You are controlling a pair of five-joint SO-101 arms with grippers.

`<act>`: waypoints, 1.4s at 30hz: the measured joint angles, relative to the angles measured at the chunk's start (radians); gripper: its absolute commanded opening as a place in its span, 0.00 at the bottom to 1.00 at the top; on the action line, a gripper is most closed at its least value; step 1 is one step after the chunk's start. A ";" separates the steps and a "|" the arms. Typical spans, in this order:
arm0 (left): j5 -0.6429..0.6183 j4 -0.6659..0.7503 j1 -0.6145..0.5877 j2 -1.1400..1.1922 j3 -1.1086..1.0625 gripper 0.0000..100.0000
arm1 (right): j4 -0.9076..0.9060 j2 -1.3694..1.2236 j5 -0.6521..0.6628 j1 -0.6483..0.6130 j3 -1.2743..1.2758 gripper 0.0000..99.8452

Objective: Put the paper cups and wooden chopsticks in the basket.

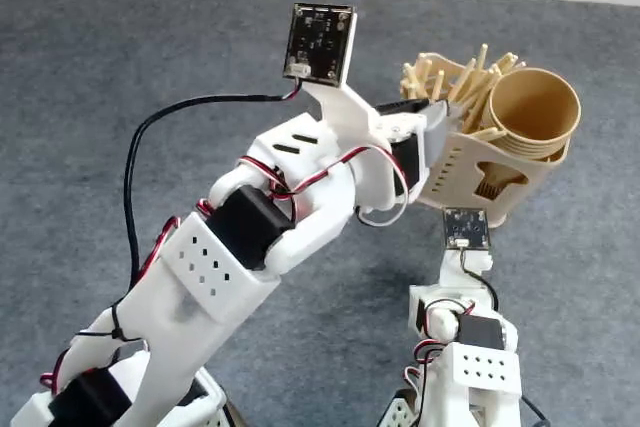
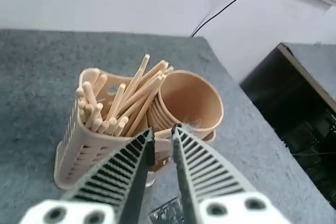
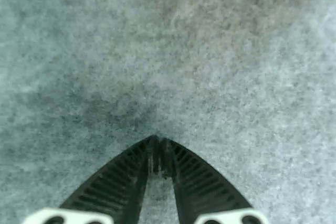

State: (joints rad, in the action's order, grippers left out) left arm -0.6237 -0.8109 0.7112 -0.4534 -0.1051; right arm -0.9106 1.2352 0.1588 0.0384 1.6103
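My left tool [image 2: 163,132] is open by a narrow gap and holds nothing; its tips hang just above the near rim of the one beige slotted plastic basket [image 2: 71,150]. Inside the basket, just beyond the tips, sits one nested stack of tan paper cups [image 2: 184,98]; I cannot count its cups exactly. Beside the stack stands a bundle of pale wooden chopsticks [image 2: 123,106], too many and too overlapped to count. My right tool [image 3: 157,141] is closed, tips meeting, over the grey felt-covered table [image 3: 157,51]. I can read no writing.
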 measured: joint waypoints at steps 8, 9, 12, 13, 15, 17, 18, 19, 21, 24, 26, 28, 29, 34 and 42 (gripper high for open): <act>0.000 -0.144 0.002 -0.021 0.000 0.07 | 0.000 0.000 0.000 0.000 0.000 0.04; 0.000 -0.157 0.002 -0.038 0.000 0.07 | 0.000 0.000 0.000 0.000 0.000 0.04; 0.029 -0.198 0.002 -0.101 0.000 0.07 | 0.000 0.000 0.000 0.000 0.000 0.04; 0.051 -0.212 0.002 -0.129 -0.006 0.07 | 0.000 0.000 0.000 0.000 0.000 0.04; 0.089 -0.221 0.002 -0.189 -0.040 0.07 | 0.000 0.000 0.000 0.000 0.000 0.04; 0.117 -0.221 -0.002 -0.258 -0.104 0.07 | 0.000 0.000 0.000 0.000 0.000 0.04; 0.130 -0.215 -0.003 -0.293 -0.141 0.07 | 0.000 0.000 0.000 0.000 0.000 0.04; 0.147 -0.199 -0.018 -0.333 -0.186 0.07 | 0.000 0.000 0.000 0.000 0.000 0.04; 0.163 -0.149 -0.051 -0.417 -0.285 0.07 | 0.000 0.000 0.000 0.000 0.000 0.04; 0.212 -0.054 -0.103 -0.557 -0.442 0.07 | 0.000 0.000 0.000 0.000 0.000 0.04; 0.236 0.000 -0.147 -0.654 -0.545 0.07 | 0.000 0.000 0.000 0.000 0.000 0.04; 0.245 0.034 -0.180 -0.746 -0.631 0.07 | 0.000 0.000 0.000 0.000 0.000 0.04; 0.250 0.043 -0.190 -0.793 -0.669 0.07 | 0.000 0.000 0.000 0.000 0.000 0.04; 0.262 0.052 -0.241 -1.000 -0.801 0.07 | 0.000 0.000 0.000 0.000 0.000 0.04; 0.336 0.052 -0.365 -1.234 -0.964 0.07 | 0.000 0.000 0.000 0.000 0.000 0.04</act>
State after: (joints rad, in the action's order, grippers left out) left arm -0.2877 -0.7587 0.3460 -1.6870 -1.0687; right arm -0.9106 1.2352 0.1588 0.0384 1.6103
